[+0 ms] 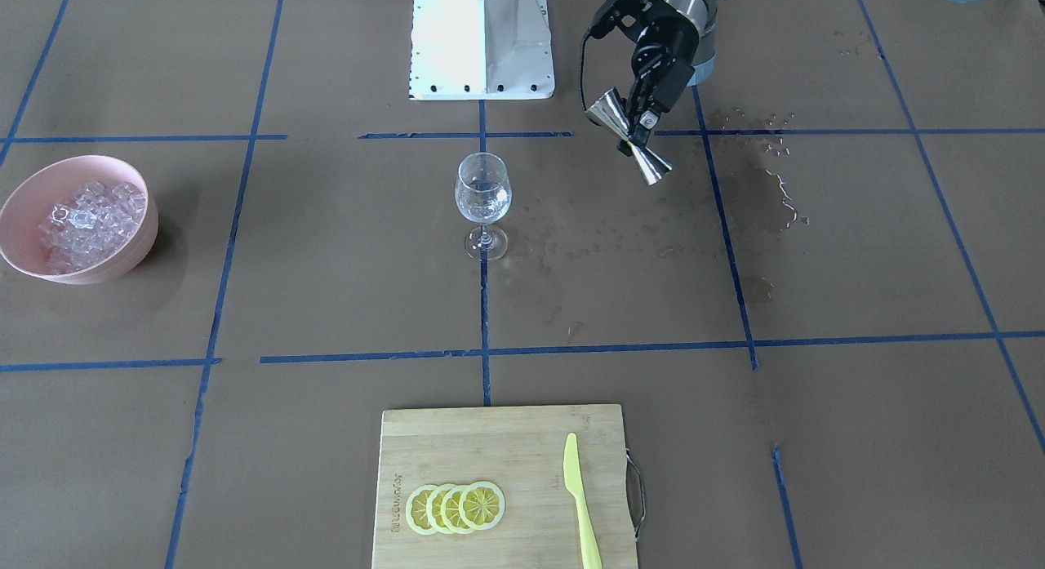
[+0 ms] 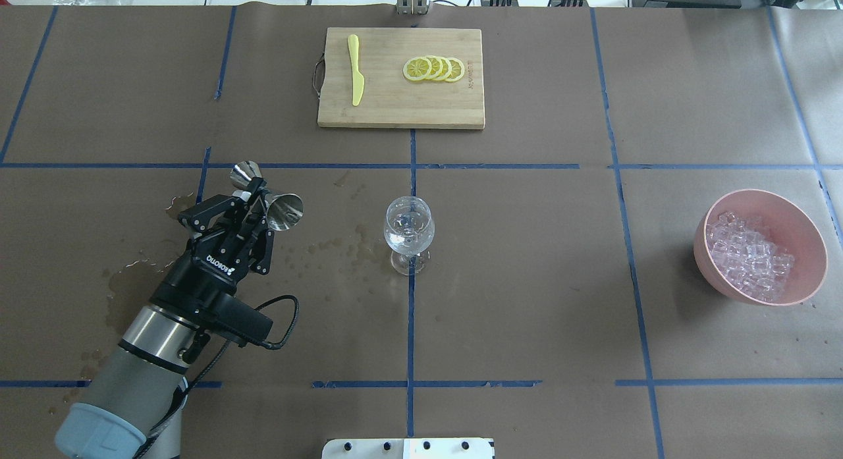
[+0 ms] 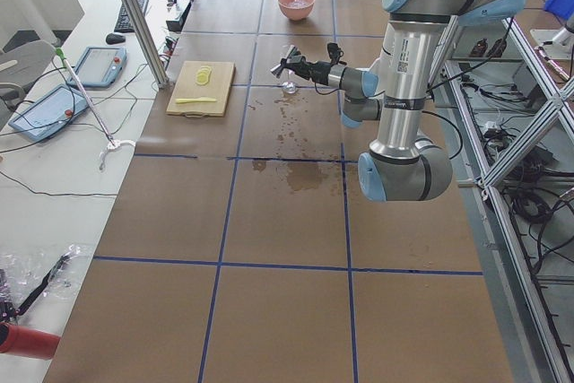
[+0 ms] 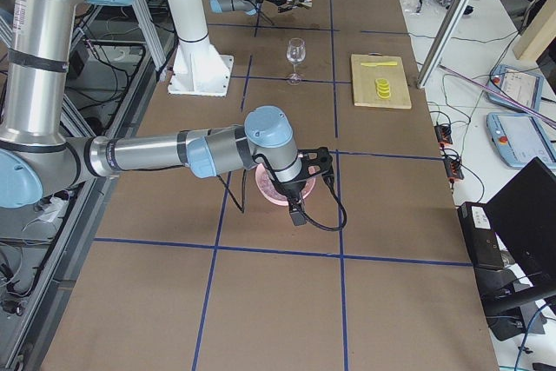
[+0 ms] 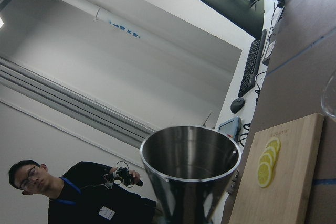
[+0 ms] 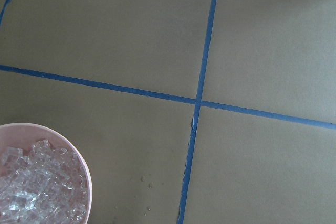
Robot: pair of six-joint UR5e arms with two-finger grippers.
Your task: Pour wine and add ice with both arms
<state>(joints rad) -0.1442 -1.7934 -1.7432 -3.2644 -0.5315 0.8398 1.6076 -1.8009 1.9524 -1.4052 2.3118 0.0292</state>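
Observation:
My left gripper (image 2: 253,197) is shut on the waist of a steel jigger (image 2: 284,211), held tilted above the table to the left of the wine glass (image 2: 408,232). In the left wrist view the jigger's cup (image 5: 189,166) looks empty. The stemmed glass (image 1: 483,197) stands upright at mid table, apart from the gripper. No wine shows in any view. Ice (image 2: 747,258) fills a pink bowl (image 2: 790,212) at the right. My right gripper (image 4: 295,190) hangs over that bowl in the exterior right view only, and I cannot tell whether it is open or shut. Its wrist view shows the ice (image 6: 31,187).
A wooden cutting board (image 2: 395,110) at the far edge carries lemon slices (image 2: 435,68) and a yellow knife (image 2: 356,70). Wet patches (image 2: 141,268) mark the brown paper around the left arm. The white pedestal (image 1: 482,42) stands at the robot's side. A person (image 5: 79,198) shows beyond the table.

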